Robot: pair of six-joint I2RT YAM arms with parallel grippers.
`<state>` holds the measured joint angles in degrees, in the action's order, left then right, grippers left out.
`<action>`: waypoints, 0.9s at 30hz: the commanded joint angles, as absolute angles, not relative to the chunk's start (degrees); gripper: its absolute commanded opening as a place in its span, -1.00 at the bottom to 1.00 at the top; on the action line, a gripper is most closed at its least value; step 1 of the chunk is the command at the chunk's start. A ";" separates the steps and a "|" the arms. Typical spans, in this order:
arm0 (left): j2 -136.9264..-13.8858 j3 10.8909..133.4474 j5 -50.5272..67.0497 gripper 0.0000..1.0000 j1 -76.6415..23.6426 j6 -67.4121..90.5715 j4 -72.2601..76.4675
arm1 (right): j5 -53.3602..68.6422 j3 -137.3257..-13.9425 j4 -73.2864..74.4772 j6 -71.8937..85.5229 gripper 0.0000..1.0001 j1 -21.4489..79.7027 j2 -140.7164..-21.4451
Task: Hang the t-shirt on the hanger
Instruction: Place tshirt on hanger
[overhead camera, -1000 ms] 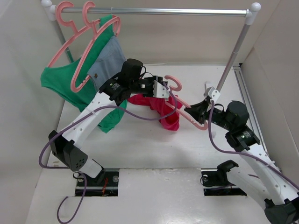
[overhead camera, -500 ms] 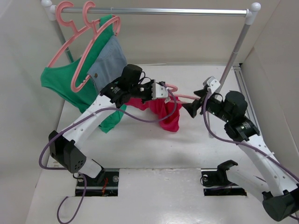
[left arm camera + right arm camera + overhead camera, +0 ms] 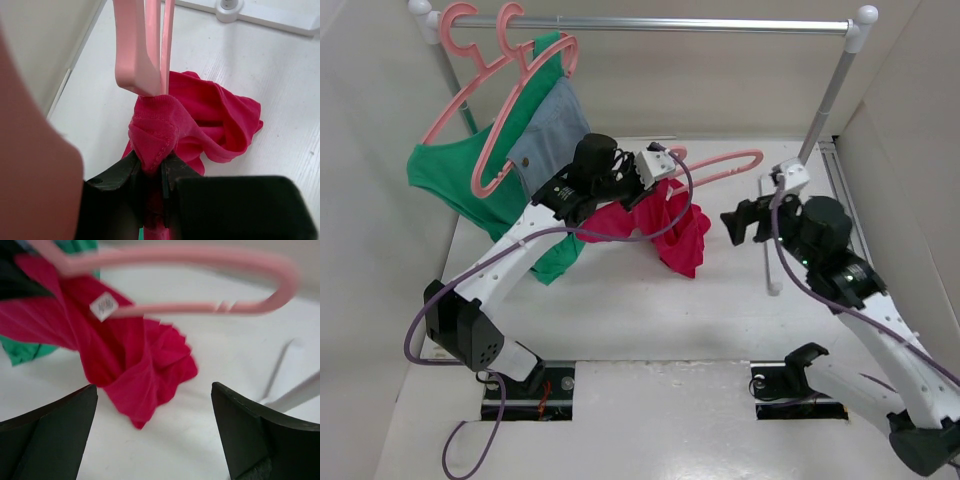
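The left gripper (image 3: 152,170) pinches the t-shirt (image 3: 210,120) under the hanger (image 3: 150,45) to steady it; the right gripper (image 3: 152,410) gapes empty beside it.

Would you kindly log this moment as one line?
left tool: shut on t-shirt | right tool: open, empty | hanger: partly inside t-shirt

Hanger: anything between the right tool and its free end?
Nothing visible. The open right tool faces the hanger at its looped end across bare air. The t-shirt hangs bunched further along, toward the left tool that pinches it. In the right wrist view it sits below and left of that end, out of the line.
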<state>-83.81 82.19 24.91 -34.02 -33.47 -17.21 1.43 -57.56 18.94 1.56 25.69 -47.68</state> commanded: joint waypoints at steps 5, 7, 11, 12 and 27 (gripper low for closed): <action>-80.68 82.44 23.91 -1.00 -33.93 -26.72 -12.39 | 4.13 -51.23 5.21 17.91 1.00 30.23 -62.54; -80.68 81.91 23.91 -1.00 -33.93 -26.72 -12.39 | 3.34 -52.81 3.44 18.46 1.00 30.23 -65.99; -80.07 81.30 24.43 -1.00 -33.93 -26.19 -12.39 | 2.82 -55.89 0.97 20.21 0.94 30.76 -73.29; -79.55 81.30 24.43 -1.00 -33.93 -26.19 -12.39 | 2.20 -55.90 0.97 21.26 0.94 30.76 -75.56; -78.40 80.08 33.45 -1.00 -29.01 -30.03 -14.75 | 4.05 -40.27 -6.16 26.46 -1.00 20.93 -72.09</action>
<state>-82.37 80.95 27.97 -31.57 -25.96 -16.23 5.58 -42.89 -4.01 25.23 24.62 -79.13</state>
